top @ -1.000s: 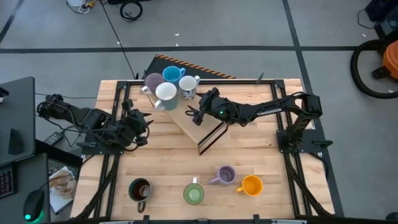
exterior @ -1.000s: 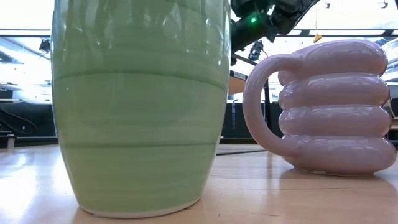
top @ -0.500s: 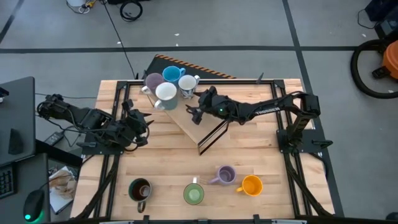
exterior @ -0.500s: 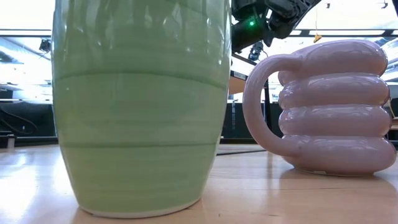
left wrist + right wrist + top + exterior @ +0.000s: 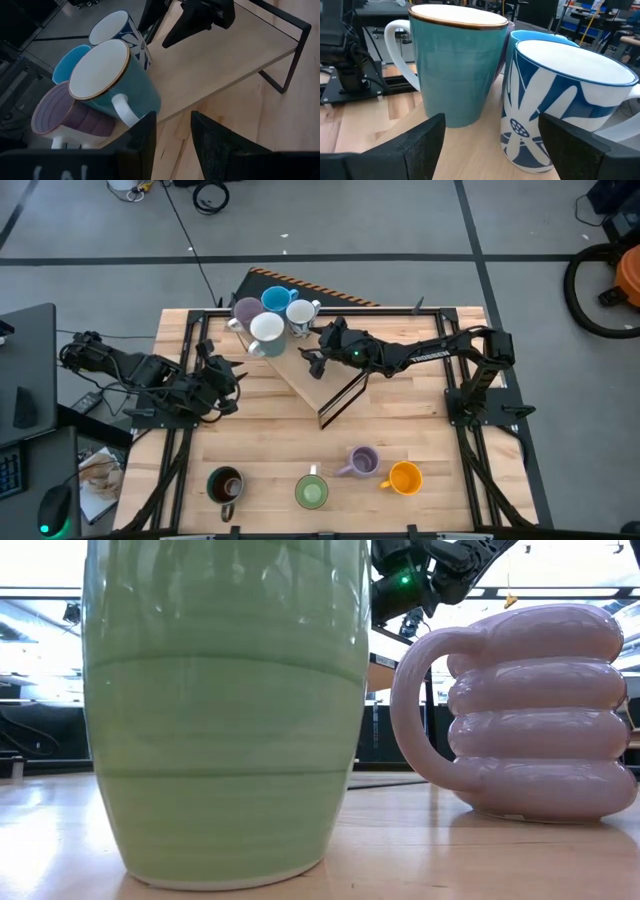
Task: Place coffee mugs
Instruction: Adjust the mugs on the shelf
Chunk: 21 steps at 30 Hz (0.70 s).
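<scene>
Four mugs stand in a cluster on the far left end of a raised wooden shelf (image 5: 310, 375): lilac (image 5: 245, 310), blue (image 5: 277, 299), teal with a white inside (image 5: 266, 328), and white with blue flowers (image 5: 303, 315). My right gripper (image 5: 313, 352) is open and level just right of the cluster. In its wrist view the gripper (image 5: 490, 145) faces the flowered mug (image 5: 565, 100) and the teal mug (image 5: 455, 65). My left gripper (image 5: 225, 380) waits open over the table's left side, its fingers (image 5: 172, 135) apart. Dark brown (image 5: 226, 484), green (image 5: 311, 492), lilac (image 5: 360, 461) and orange (image 5: 404, 477) mugs stand along the near edge.
The shelf rests on black metal legs (image 5: 340, 395) in the middle of the table. Bare wood lies between it and the near row of mugs. In the low view the green mug (image 5: 225, 710) and the ribbed lilac mug (image 5: 540, 710) fill the foreground.
My right gripper has barely moved beside the mug cluster on the shelf. The mugs and my left arm have kept still.
</scene>
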Each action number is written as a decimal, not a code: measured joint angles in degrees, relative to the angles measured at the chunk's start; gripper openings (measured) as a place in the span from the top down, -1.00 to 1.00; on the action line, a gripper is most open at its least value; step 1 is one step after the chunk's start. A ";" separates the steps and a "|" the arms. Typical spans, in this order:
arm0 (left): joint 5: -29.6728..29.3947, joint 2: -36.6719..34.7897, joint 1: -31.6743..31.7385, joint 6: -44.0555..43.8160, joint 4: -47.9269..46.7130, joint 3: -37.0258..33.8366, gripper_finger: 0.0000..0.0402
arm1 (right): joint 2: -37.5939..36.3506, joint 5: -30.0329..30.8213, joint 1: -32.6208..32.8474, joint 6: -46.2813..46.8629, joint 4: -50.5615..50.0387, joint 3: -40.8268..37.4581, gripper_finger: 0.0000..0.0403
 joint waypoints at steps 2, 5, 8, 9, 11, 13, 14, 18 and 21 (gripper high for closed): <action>0.00 0.00 0.00 0.00 0.00 0.00 0.37 | 0.00 -0.01 -0.01 -0.98 -0.05 0.00 -0.61; 0.00 0.00 0.00 -0.01 0.00 0.00 0.37 | -0.01 -0.01 -0.01 -1.69 -0.18 0.00 -0.59; 0.00 0.00 0.00 -0.72 -0.02 0.00 0.37 | -0.04 -0.01 0.01 -1.83 -1.22 0.00 -0.58; 0.02 0.00 0.00 -1.08 -0.02 0.00 0.37 | -0.06 0.01 0.24 -1.83 -1.53 0.00 -0.57; 0.02 0.00 -0.02 -1.10 -0.02 0.02 0.37 | -0.06 0.08 0.98 -1.83 -1.46 0.00 -0.57; 0.02 0.00 -0.02 -1.06 -0.02 0.02 0.37 | -0.07 0.19 1.80 -1.80 -0.34 0.00 -0.56; -0.01 0.00 0.02 -1.05 -0.02 0.02 0.37 | -0.06 0.06 2.18 -1.46 0.52 0.00 -0.56; -0.59 0.02 0.72 -1.03 -0.02 0.02 0.36 | -0.11 -1.10 4.09 -1.00 2.00 0.00 -0.54; -0.63 0.02 1.37 -0.65 0.01 0.02 0.36 | -0.11 -1.07 5.62 -1.58 3.68 0.00 -0.53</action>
